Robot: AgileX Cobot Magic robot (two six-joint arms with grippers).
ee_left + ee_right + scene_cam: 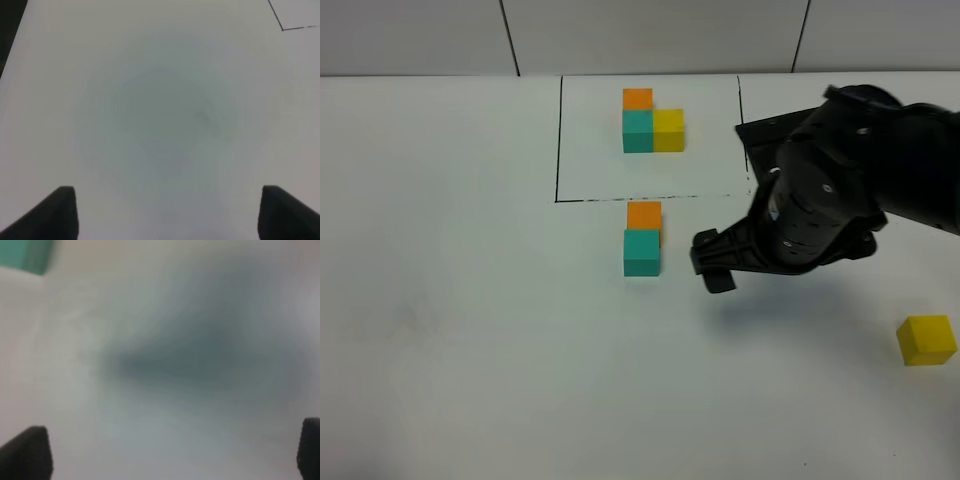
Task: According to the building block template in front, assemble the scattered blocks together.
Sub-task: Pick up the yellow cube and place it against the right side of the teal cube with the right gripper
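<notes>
- The white table (470,380) is shared by the template at its far side and the loose cubes nearer the camera.
- The right arm (860,170) is reached across from the right, well above the table.
- The building block template (652,125) is seen inside a thin black drawn frame (558,140): orange behind teal, yellow touching the teal's right side.
- Just outside the frame's near line, the loose orange cube (644,214) and teal cube (642,252) are set touching, orange behind teal, as in the template.
- The loose yellow cube (926,339) is left well apart, near the right edge.
- The right gripper (712,262) is moving through the air to the right of and well above the teal cube, jaws spread wide and nothing between them.
- The left gripper (169,212) is shown only in its wrist view, likewise spread and empty over bare table.
- Two of three cubes are judged placed; fetching the yellow is judged the step in hand.
- For the next move, the right gripper would have to be carried to the yellow cube, closed on it, and the cube set against the teal's right side without the pair being nudged.
</notes>
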